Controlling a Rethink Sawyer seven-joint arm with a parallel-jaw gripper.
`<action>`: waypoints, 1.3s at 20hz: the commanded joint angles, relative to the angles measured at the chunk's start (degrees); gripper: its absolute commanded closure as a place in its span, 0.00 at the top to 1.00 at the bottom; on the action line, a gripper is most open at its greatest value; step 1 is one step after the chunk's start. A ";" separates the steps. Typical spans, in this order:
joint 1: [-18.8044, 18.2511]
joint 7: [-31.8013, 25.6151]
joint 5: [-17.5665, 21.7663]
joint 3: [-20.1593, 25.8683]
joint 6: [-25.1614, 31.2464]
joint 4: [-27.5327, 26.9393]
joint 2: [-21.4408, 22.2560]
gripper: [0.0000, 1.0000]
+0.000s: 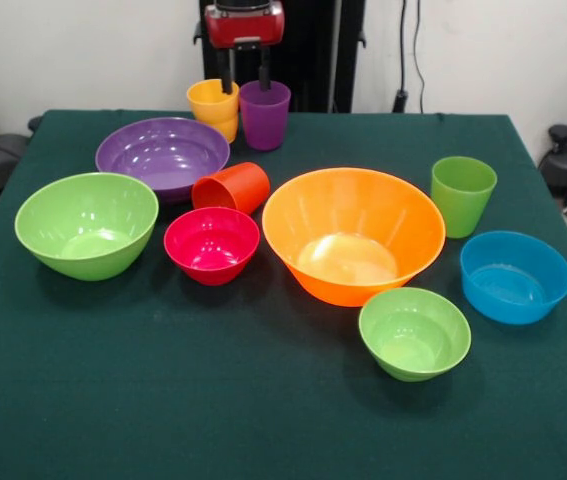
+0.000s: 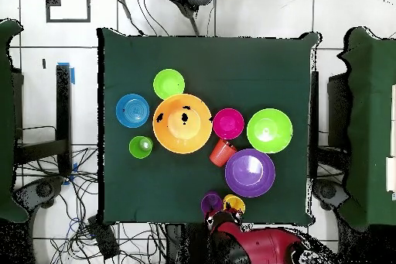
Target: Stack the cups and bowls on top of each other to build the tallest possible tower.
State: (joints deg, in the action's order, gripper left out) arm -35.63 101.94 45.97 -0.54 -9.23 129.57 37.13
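My gripper (image 1: 244,80) (image 2: 223,216) hangs open at the table's far edge, just above the yellow cup (image 1: 213,105) (image 2: 233,204) and the purple cup (image 1: 264,113) (image 2: 211,202), holding nothing. The orange-red cup (image 1: 231,187) lies on its side between the purple bowl (image 1: 163,155) and the pink-red bowl (image 1: 212,244). The green cup (image 1: 462,193) stands upright at the right. The large orange bowl (image 1: 353,233) sits mid-table, with the large green bowl (image 1: 86,223) at the left and the blue bowl (image 1: 515,276) and small green bowl (image 1: 414,332) near right. No tower is in view; each piece rests alone.
A dark green cloth covers the table (image 1: 263,420), and its near edge is bare. Cables and chair bases (image 2: 46,191) lie on the floor around the table.
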 commanded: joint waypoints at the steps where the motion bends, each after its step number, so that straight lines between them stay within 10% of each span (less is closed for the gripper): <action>1: 3.75 0.24 1.40 2.79 11.10 -4.47 -2.31 1.00; 26: 13.43 3.56 3.90 -6.80 2.93 -8.50 -4.04 1.00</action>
State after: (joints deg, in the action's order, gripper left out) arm -25.06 101.94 46.82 -8.07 -2.91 128.60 35.40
